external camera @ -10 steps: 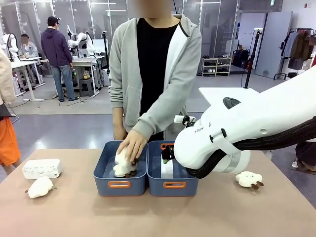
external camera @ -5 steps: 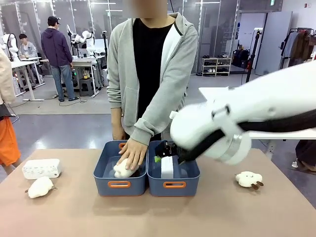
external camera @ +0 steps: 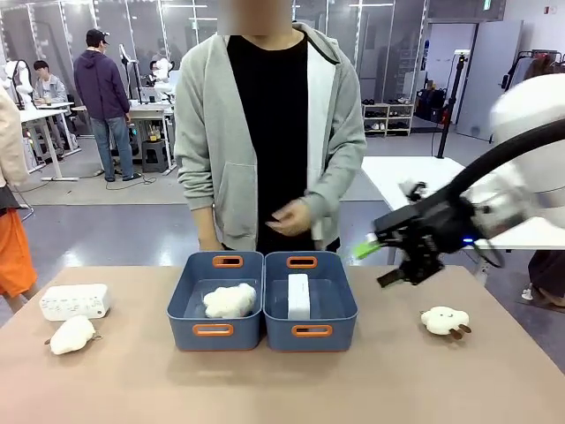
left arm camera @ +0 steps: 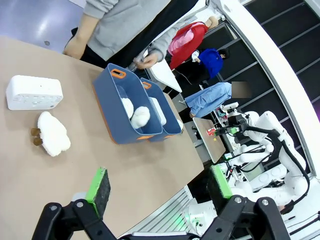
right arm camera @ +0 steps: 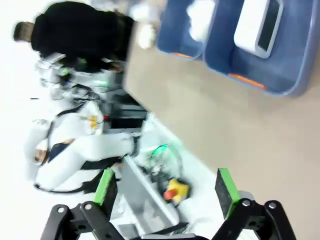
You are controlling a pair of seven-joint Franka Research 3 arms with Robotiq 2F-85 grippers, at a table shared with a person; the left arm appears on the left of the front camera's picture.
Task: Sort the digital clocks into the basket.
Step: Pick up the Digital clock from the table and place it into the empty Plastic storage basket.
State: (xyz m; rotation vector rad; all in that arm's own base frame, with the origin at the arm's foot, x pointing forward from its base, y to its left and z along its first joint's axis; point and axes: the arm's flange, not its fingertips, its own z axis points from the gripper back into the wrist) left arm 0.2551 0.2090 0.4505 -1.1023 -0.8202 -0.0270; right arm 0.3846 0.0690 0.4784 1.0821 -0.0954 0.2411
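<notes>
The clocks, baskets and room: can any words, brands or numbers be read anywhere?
No text is legible.
Clock lying in the basket: display blurred, no digits.
Second clock, outside it: marks too small to read.
Green ceiling sign: too small.

**Basket** (external camera: 311, 331): blue rectangular bin with rounded corners and an orange-rimmed handle slot at each end. It stands upright at mid-bench (external camera: 177, 380), the right-hand unit of two identical bins (external camera: 214, 331) set side by side.

**Digital clock 1** (external camera: 299, 296): white block with rounded corners. It is inside the basket, on its narrow long edge, running front to back, left of centre. The right wrist view shows its dark display (right arm camera: 270, 24) on a side face.

**Digital clock 2** (external camera: 75, 301): white block on the bench near the left edge, long axis crosswise, well apart from the basket.
</notes>
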